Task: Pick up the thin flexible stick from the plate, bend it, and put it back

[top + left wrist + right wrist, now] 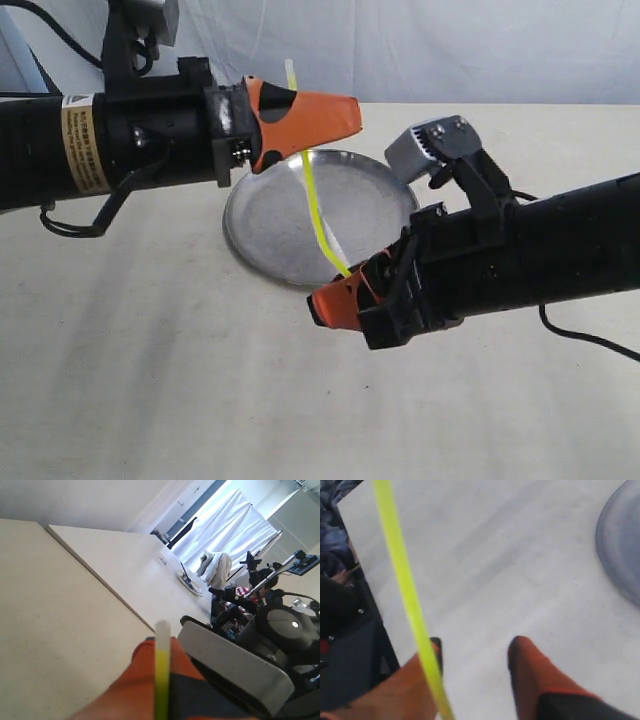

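The left fingers (pixel 320 112) are clenched on the thin flexible stick (pixel 315 200) near its upper end. A short whitish tip pokes out past them toward 12 o'clock. In the left wrist view the stick (pixel 161 680) stands up past the orange fingertips.

The right fingers (pixel 340 298) stand apart with a clear gap in the right wrist view. There the stick (pixel 405 580) lies against one finger (pixel 420 680) while the other (pixel 535 680) is clear of it, so nothing is pinched.

From the left fingers the stick runs down toward 5 o'clock in a slight curve and meets the right fingers at its lower end. It is held up in the air above the plate (pixel 270 230), not lying in it. The left fingers sit over the plate's rim at about 12 o'clock, the right fingers just off the rim at about 5 o'clock.

The plate rests on a pale beige counter (pixel 150 380). A white curtain (pixel 450 50) hangs behind it at 12 o'clock.

There is one stick, one plate and two sets of fingers.
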`<state>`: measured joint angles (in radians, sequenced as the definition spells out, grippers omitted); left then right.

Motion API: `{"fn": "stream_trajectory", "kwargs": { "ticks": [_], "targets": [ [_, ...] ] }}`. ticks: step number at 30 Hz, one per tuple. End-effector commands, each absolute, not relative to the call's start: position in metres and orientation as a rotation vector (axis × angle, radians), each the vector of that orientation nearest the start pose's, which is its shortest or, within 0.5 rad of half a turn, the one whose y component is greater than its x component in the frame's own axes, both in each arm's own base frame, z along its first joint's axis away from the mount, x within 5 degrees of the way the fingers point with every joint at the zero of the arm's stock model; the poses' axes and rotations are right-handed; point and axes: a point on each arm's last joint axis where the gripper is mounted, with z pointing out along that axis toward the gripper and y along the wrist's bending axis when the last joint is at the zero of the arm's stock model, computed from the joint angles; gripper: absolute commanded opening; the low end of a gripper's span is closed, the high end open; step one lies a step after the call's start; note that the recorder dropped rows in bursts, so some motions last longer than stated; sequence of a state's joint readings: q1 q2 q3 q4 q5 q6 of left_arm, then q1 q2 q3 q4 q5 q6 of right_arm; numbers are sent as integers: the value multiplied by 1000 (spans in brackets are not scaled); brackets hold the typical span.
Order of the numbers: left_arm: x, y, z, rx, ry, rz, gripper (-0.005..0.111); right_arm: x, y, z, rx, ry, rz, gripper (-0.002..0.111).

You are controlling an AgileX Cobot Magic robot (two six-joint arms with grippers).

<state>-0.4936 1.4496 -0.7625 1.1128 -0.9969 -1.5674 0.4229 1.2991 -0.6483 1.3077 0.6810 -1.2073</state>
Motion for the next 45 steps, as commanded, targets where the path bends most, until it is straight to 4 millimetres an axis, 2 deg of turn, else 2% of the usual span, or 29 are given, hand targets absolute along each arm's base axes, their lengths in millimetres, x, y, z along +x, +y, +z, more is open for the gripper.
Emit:
{"fn": "stream_trajectory", "kwargs": {
  "ticks": [1, 6, 9, 14, 18, 21, 24, 28, 31, 34, 37, 39, 42, 45],
  "targets": [
    [216, -196, 279, 665, 1737, -1425, 0, 193, 152, 242, -744, 2214, 1101, 0],
    [219, -192, 259, 830, 1869, -1154, 0, 189, 152, 251, -729, 2167, 1141, 1],
    [217, -190, 253, 882, 1922, -1118, 0, 188, 148, 262, -688, 2116, 1089, 1],
    [209, -194, 258, 899, 1885, -1252, 0, 195, 137, 271, -566, 2089, 910, -1],
    [202, -198, 273, 850, 1775, -1474, 0, 198, 133, 265, -572, 2121, 824, -1],
    [201, -199, 287, 743, 1659, -1640, 0, 201, 134, 256, -588, 2180, 806, -1],
    [205, -199, 298, 652, 1592, -1697, 0, 201, 139, 248, -597, 2230, 881, -1],
    [214, -200, 297, 668, 1606, -1532, 0, 193, 153, 246, -706, 2191, 1140, -1],
    [223, -197, 280, 729, 1739, -1292, 0, 185, 162, 260, -788, 2007, 1347, -1],
    [224, -195, 257, 833, 1911, -1149, 0, 182, 163, 276, -747, 1889, 1423, -1],
    [217, -193, 242, 956, 2041, -1136, 0, 185, 156, 280, -699, 1899, 1281, -1],
    [212, -193, 240, 992, 2078, -1173, 0, 187, 150, 281, -663, 1937, 1160, -1],
    [207, -196, 247, 958, 2054, -1299, 0, 189, 143, 277, -596, 2024, 1045, -1],
    [208, -199, 262, 828, 1968, -1413, 0, 188, 140, 269, -635, 2110, 975, -1]
  ]
}}
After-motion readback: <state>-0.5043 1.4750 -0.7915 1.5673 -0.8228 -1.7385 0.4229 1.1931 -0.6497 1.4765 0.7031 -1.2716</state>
